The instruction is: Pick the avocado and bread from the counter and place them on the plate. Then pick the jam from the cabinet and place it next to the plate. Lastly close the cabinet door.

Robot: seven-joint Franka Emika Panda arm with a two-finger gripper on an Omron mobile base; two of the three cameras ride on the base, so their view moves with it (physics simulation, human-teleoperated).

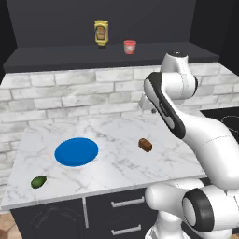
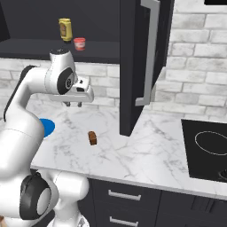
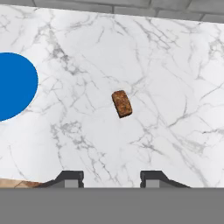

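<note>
A pale brick wall [image 1: 70, 93] backs a kitchen corner where the white marble worktop [image 1: 121, 163] sits over dark drawers [image 2: 133, 199], with a black hob [image 2: 208, 150] set into it at the far right of the right base view. Above the wall hangs the black cabinet [image 1: 56, 23], its interior open to view, and the cabinet door [image 2: 142, 57] stands swung out over the worktop, its long metal bar handle [image 2: 148, 53] running down the edge. The white arm [image 1: 186, 126] rises over the worktop with the end effector [image 2: 73, 104] held high above the marble and pointing down; its two dark finger tips [image 3: 70, 179] stand apart with nothing between them, spread wide open, holding nothing. The blue plate [image 1: 76, 151] lies bare on the left part of the worktop. On the cabinet shelf [image 1: 56, 59] a yellow bottle [image 1: 101, 33] stands upright, and the red jam [image 1: 130, 46] stands just to its right, apart from it. The bread [image 1: 145, 144] lies on the marble well to the right of the plate, roughly below the end effector. The avocado [image 1: 38, 181] rests near the front left edge of the worktop, in front of the plate and apart from it.
</note>
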